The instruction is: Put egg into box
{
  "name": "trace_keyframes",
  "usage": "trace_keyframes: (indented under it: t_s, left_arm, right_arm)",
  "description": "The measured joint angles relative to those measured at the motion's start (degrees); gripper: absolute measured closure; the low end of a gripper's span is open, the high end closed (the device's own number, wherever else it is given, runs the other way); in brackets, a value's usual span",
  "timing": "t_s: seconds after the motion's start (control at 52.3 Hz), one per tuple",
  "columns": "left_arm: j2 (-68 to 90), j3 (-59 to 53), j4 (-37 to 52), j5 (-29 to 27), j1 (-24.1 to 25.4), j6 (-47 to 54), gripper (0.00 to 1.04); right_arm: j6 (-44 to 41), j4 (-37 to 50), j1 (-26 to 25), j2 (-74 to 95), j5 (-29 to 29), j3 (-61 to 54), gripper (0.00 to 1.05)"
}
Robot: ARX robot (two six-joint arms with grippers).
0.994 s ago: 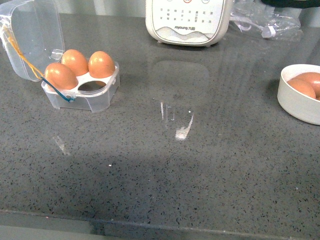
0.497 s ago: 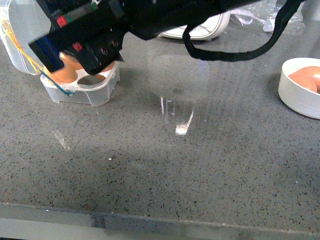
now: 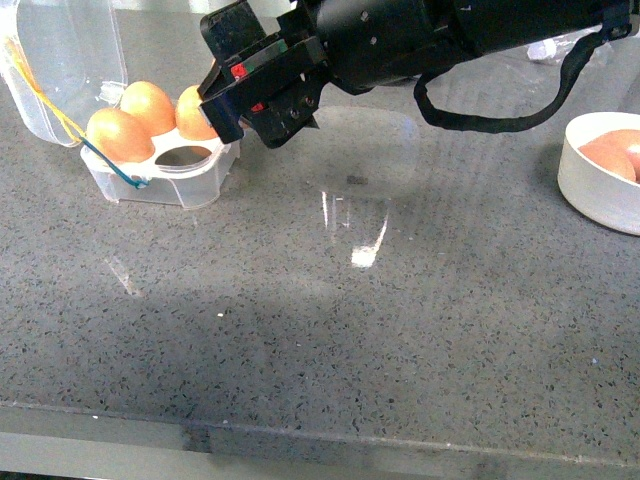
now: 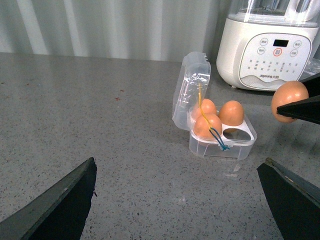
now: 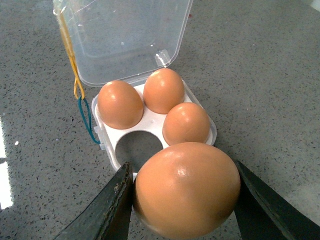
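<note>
The right fingers (image 5: pixel 114 207) pinch the egg (image 5: pixel 186 187) in air beside the box (image 3: pixel 190 188). Centre it over the one empty cell (image 5: pixel 136 148), then lower straight down. Clear the three seated eggs (image 5: pixel 186 122) and upright lid (image 5: pixel 125 35); the table (image 3: pixel 400 330) on the approach side is open. Left fingers (image 4: pixel 60 210) stand spread, holding nothing.
</note>
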Motion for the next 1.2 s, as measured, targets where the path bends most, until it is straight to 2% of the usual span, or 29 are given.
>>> trace_keyframes:
  t_s: [0.497,1.204]
  left_arm:
    - [0.0,0.0,0.0,0.0,0.0,0.0,0.07]
    - [0.0,0.0,0.0,0.0,0.0,0.0,0.07]
  right_arm:
    - [2.6,0.7,0.7,5.9,0.0,6.8,0.56]
    - [3.0,0.6,2.5,10.1,-1.3,9.8,0.57]
